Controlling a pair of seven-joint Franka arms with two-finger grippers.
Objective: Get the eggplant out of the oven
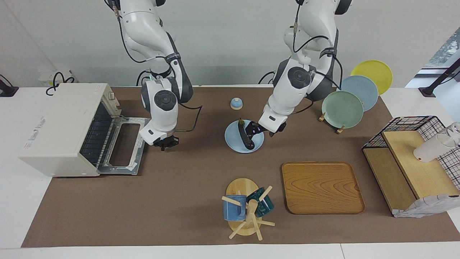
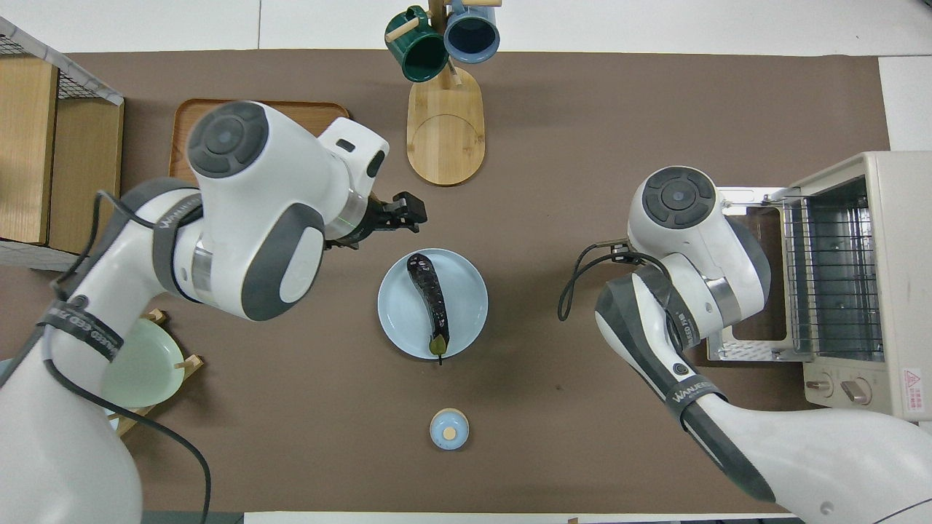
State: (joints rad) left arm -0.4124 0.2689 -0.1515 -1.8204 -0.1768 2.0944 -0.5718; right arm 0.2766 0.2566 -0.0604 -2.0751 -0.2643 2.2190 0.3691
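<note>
On the worktop (image 1: 107,223) the toaster oven (image 1: 57,129) stands door-down, rack bare, while the eggplant (image 2: 429,298) already lies across the pale blue plate (image 2: 466,320) mid-table, so I'd call the removal done; next comes gripping the eggplant with the left pincer. Left pincer (image 2: 405,212) hovers just beside the plate, fully open, holding nothing. Right pincer (image 1: 165,143) waits by the oven door; its opening I cannot tell.

Facing camera, high across the table (image 1: 179,201), looks toward both robots; overhead camera looks steeply down from their end; both share the central tabletop.
</note>
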